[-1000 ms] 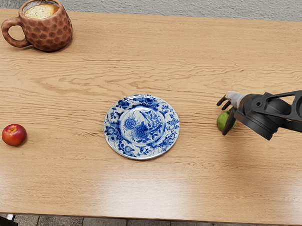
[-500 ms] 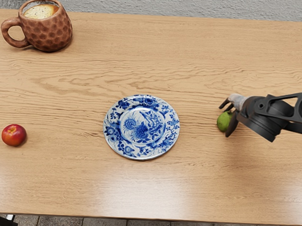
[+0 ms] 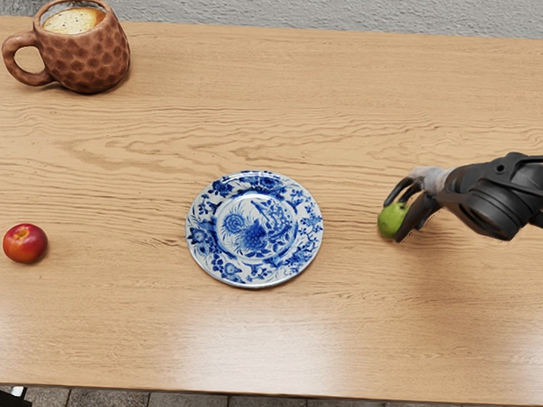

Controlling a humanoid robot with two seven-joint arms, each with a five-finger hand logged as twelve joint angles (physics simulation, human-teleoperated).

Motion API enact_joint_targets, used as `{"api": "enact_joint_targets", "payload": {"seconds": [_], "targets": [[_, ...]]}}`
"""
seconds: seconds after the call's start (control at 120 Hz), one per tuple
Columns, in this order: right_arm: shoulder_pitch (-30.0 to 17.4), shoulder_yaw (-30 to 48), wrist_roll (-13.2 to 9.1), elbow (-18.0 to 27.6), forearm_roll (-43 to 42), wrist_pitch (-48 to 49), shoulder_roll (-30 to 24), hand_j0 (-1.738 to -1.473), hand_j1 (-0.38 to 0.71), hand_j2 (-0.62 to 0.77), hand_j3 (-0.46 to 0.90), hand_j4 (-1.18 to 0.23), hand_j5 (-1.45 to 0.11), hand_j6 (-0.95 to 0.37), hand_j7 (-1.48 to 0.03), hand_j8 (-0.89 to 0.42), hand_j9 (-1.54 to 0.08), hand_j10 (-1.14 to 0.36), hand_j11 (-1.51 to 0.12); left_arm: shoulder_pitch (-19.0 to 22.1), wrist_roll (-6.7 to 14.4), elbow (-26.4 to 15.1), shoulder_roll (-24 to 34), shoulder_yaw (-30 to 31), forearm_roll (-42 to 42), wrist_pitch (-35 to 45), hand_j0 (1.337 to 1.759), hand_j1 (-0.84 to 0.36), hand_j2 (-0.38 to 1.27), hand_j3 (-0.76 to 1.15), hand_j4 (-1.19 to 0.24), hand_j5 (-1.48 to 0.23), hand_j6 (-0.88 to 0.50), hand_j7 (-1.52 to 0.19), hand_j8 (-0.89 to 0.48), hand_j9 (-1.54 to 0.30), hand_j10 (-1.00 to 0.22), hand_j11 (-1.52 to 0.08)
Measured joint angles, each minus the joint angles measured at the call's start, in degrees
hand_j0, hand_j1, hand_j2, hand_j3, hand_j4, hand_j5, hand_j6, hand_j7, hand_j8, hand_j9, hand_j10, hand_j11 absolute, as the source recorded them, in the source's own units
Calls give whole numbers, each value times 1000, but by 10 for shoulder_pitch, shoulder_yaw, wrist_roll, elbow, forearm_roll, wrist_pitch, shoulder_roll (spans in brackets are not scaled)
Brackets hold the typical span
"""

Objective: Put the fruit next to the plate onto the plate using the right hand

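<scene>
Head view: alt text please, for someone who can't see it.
The right hand grips a green fruit just right of the blue-and-white plate. A red fruit lies far left, a brown mug back left.

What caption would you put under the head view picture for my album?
The right hand grasps a green fruit, right of the blue plate.

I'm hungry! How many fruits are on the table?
2. A red fruit lies at the left of the table; a green fruit is right of the plate, held by the right robot hand. None seems hidden.
</scene>
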Motion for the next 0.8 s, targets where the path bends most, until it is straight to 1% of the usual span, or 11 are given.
{"api": "enact_joint_targets", "payload": {"seconds": [0.175,0.267,0.275,0.292,0.383,0.45,0.475,0.533,0.592,0.683,0.8], "targets": [[-69,172,0,-11,2,80,0,-1657,350,385,2,-549,-1199,-280,-1103,-293,-1168,-815,-1175,0,0,0,0,0,0,0,1658,346,1,0,-2,-3,-2,-3,-2,-3,-2,-3],[-104,248,0,-30,1,112,51,-1658,347,394,2,-539,-1219,-268,-1115,-299,-1185,-822,-1193,0,0,0,0,0,0,0,1658,346,1,0,-2,-3,-2,-3,-2,-3,-2,-3],[-106,252,0,-32,1,113,56,-1657,345,404,-5,-548,-1204,-317,-1115,-309,-1173,-829,-1180,0,0,0,0,0,0,0,1658,346,1,0,-2,-3,-2,-3,-2,-3,-2,-3],[-110,260,0,-38,0,116,67,-1657,346,413,0,-563,-1202,-318,-1117,-318,-1170,-832,-1177,0,0,0,0,0,0,0,1658,346,1,0,-2,-3,-2,-3,-2,-3,-2,-3],[-122,286,0,-74,-6,133,121,-1657,359,502,0,-658,-1200,-348,-1123,-370,-1165,-844,-1171,0,0,0,0,0,0,0,1658,346,0,0,-2,-3,-2,-3,-2,-3,-2,-3],[-127,295,0,-104,-13,141,155,-1657,376,550,0,-665,-1204,-344,-1124,-385,-1162,-847,-1167,0,0,0,0,0,0,0,1658,346,0,0,-2,-3,-2,-3,-2,-3,-2,-3],[-129,297,0,-115,-16,142,164,-1658,356,518,0,-638,-1144,-346,-1070,-383,-1106,-808,-1109,0,0,0,0,0,0,0,1658,346,0,0,-2,-3,-2,-3,-2,-3,-2,-3],[-131,300,0,-137,-22,143,177,-1658,186,388,0,-485,-866,-265,-811,-293,-837,-612,-840,0,0,0,0,0,0,0,1658,346,0,0,-2,-3,-2,-3,-2,-3,-2,-3],[-132,304,0,-149,-26,146,180,-1658,59,291,0,-369,-657,-204,-615,-225,-635,-464,-637,0,0,0,0,0,0,0,1658,346,0,0,-2,-3,-2,-3,-2,-3,-2,-3],[-145,366,0,-130,-15,204,144,-1658,-81,184,0,-242,-428,-137,-401,-151,-414,-303,-416,0,0,0,0,0,0,0,1658,346,0,0,-2,-3,-2,-3,-2,-3,-2,-3],[-196,483,0,-92,120,393,-46,-1658,-188,102,0,-145,-252,-86,-237,-94,-244,-180,-245,0,0,0,0,0,0,0,1658,346,0,0,-2,-3,-2,-3,-2,-3,-2,-3]]}}
